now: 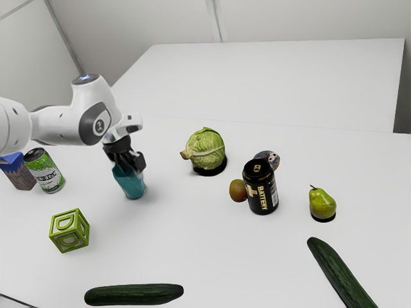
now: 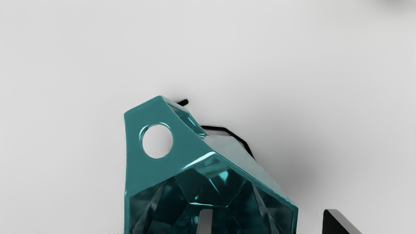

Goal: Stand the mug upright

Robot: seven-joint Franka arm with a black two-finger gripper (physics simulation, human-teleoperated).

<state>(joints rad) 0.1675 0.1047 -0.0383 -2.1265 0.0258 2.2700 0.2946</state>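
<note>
Because the gripper has its fingers spread, one inside the mug, one outside, sideways drift could catch and topple that seemingly upright vessel, at eight o'clock from the cabbage in the exterior view.

Two cucumbers, two cans; one each: mug, cabbage, pear, block, carton, speckled object, probably kiwi.

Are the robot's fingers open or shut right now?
Open: in the wrist view the fingers stand apart, one over the mouth of the mug, the other outside, clear of its wall.
</note>
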